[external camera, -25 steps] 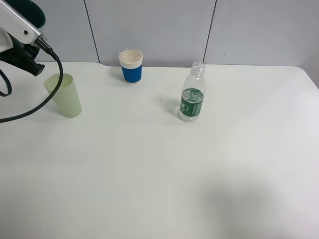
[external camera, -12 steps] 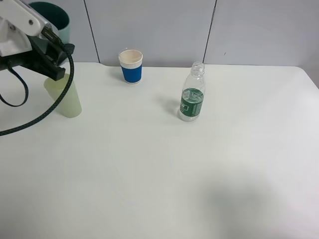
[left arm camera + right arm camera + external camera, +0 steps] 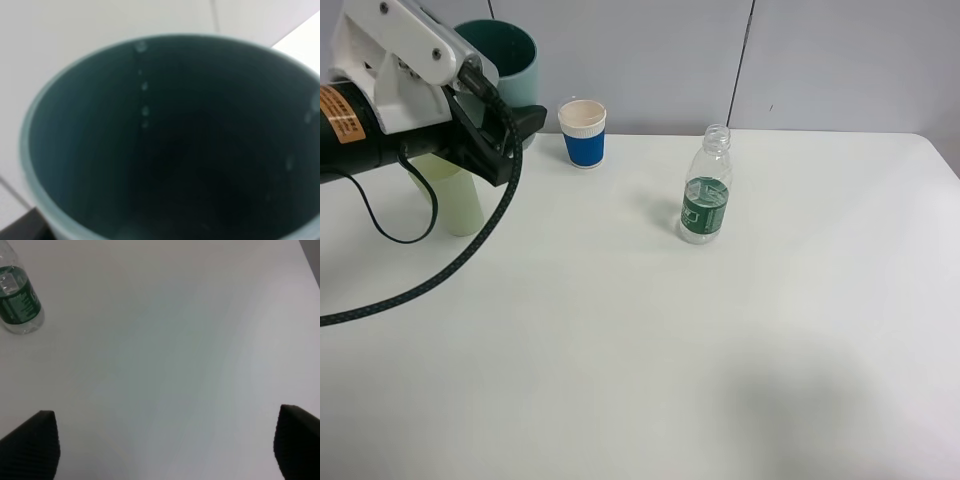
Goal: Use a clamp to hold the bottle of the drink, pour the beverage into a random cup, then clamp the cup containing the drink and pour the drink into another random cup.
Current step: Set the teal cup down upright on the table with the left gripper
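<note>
White table [image 3: 640,350] is occupied, near to far, by the spread, empty right gripper [image 3: 165,450], the bottle [image 3: 706,186] at centre, the blue cup [image 3: 583,133] behind, and the left gripper [image 3: 510,125] clamped on a raised teal cup [image 3: 505,55] above the green cup [image 3: 460,205].

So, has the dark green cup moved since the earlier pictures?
Yes. The dark green cup has travelled right, toward the blue cup, which has stayed in place.

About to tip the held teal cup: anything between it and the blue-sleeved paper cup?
Nothing visible: bare white table separates the teal plastic cup from the blue-sleeved paper cup; the pale green cup stands aside.
</note>
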### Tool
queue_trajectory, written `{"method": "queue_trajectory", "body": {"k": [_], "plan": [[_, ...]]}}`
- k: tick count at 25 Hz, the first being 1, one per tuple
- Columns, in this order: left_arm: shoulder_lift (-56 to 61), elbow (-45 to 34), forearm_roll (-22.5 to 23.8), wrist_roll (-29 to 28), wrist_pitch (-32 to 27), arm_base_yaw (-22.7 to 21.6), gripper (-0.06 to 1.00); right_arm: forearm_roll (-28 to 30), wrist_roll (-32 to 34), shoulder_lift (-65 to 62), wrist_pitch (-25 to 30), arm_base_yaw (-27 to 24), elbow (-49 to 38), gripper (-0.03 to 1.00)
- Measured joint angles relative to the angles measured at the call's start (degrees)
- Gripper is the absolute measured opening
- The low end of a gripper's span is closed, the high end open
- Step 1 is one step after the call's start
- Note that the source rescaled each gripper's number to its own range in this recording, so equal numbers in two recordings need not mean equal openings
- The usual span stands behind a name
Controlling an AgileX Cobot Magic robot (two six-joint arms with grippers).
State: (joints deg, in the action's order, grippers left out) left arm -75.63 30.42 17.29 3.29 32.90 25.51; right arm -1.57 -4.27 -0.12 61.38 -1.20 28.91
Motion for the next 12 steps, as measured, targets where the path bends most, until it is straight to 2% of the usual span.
{"method": "queue_trajectory", "body": {"k": [7, 12], "plan": [[-5.9, -5.0, 0.0, -3.3, 14.2, 0.2, 0.02, 0.0, 0.0, 0.0, 0.0, 0.0, 0.0, 0.80], [-10.9, -5.4, 0.0, -3.3, 16.4, 0.2, 0.02, 0.0, 0.0, 0.0, 0.0, 0.0, 0.0, 0.80]]}}
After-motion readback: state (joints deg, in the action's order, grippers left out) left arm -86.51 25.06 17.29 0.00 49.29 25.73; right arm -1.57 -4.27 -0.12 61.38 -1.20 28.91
